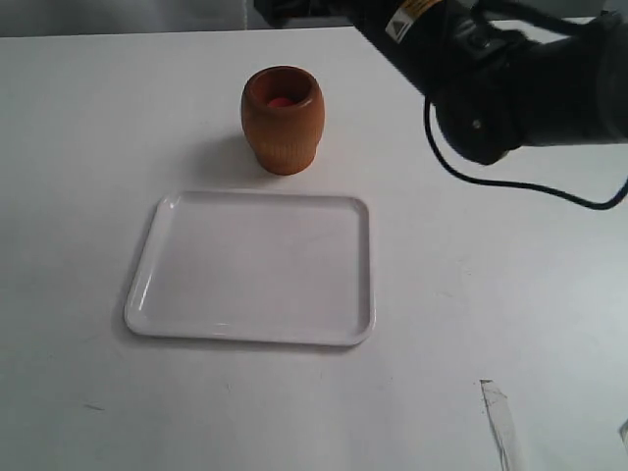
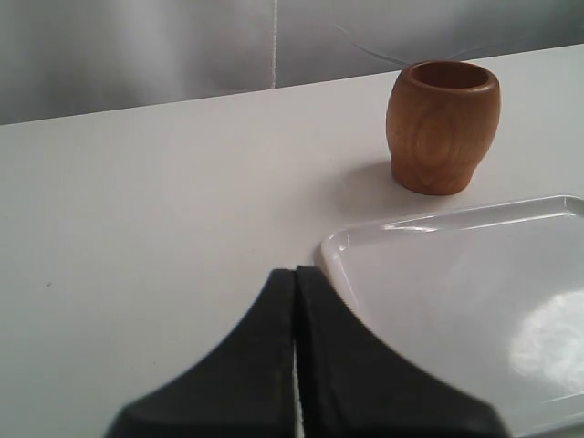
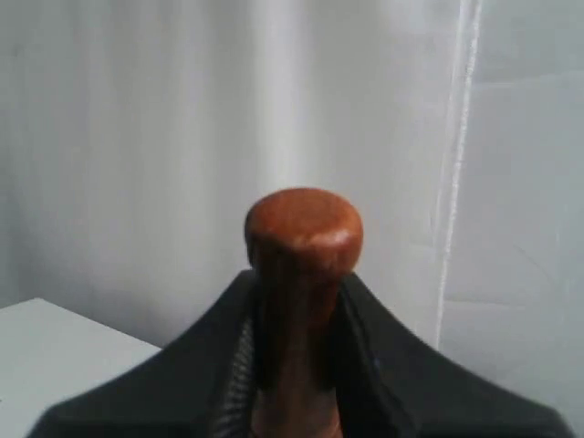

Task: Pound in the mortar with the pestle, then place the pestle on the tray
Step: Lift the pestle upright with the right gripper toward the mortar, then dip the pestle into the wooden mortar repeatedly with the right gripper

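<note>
My right gripper (image 3: 297,306) is clamped on the pestle (image 3: 303,233) — its rounded end juts out past my fingers, up off the table (image 1: 78,118). My left gripper (image 2: 295,278) is pressed together, empty, near a corner of the tray (image 1: 147,285). The mortar (image 1: 283,118) stands upright just beyond the tray's far rim.

Bright, even, diffuse. Soft shadow on the counter (image 2: 137,228) at the mortar (image 2: 443,128) foot, toward the blurred left pincer (image 2: 295,283). White glare on the tray (image 2: 438,274) just beside it. Right pincer (image 3: 299,283) equally unfocused, faint sheen on the pestle (image 3: 303,228) within.
</note>
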Controlling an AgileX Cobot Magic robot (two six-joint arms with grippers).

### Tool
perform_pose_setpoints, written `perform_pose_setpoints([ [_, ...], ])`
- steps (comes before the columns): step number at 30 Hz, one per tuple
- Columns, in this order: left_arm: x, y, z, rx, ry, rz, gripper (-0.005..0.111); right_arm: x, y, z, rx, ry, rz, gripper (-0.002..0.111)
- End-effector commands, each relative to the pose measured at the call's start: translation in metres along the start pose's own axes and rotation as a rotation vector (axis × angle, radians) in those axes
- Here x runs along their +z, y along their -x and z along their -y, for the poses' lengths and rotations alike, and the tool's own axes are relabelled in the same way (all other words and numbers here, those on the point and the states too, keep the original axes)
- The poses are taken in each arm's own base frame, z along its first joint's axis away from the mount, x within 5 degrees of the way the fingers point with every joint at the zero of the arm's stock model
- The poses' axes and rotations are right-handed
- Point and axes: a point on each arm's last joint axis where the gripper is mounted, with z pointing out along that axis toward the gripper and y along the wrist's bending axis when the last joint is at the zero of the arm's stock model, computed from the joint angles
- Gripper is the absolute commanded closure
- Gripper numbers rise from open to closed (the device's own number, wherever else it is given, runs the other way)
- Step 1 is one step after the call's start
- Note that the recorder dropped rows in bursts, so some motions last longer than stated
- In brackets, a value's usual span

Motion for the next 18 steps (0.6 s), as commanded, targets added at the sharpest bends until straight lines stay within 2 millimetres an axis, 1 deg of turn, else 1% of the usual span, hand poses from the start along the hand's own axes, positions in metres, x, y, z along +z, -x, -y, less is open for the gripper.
perform_pose_setpoints([
  [1,0.000,0.000,0.001,-0.012,-0.008,0.007,0.107,0.003,-0.032,-0.003,0.024,0.023,0.015,0.108],
  [3,0.000,0.000,0.001,-0.012,-0.008,0.007,0.107,0.006,-0.042,-0.002,0.024,0.022,-0.015,0.108],
  [8,0.000,0.000,0.001,-0.012,-0.008,0.007,0.107,0.021,-0.076,0.000,-0.013,0.009,-0.292,0.108],
  [10,0.000,0.000,0.001,-0.012,-0.008,0.007,0.107,0.023,-0.091,0.001,-0.014,0.005,-0.369,0.108],
  [12,0.000,0.000,0.001,-0.012,-0.008,0.007,0.107,0.023,-0.101,0.001,-0.014,0.003,-0.421,0.108],
  [13,0.000,0.000,0.001,-0.012,-0.008,0.007,0.107,0.022,-0.103,0.001,-0.014,0.003,-0.426,0.108],
  [15,0.000,0.000,0.001,-0.012,-0.008,0.007,0.107,0.023,-0.100,0.001,-0.031,0.007,-0.409,0.108],
  [18,0.000,0.000,0.001,-0.012,-0.008,0.007,0.107,0.027,-0.077,0.000,-0.041,0.013,-0.292,0.108],
])
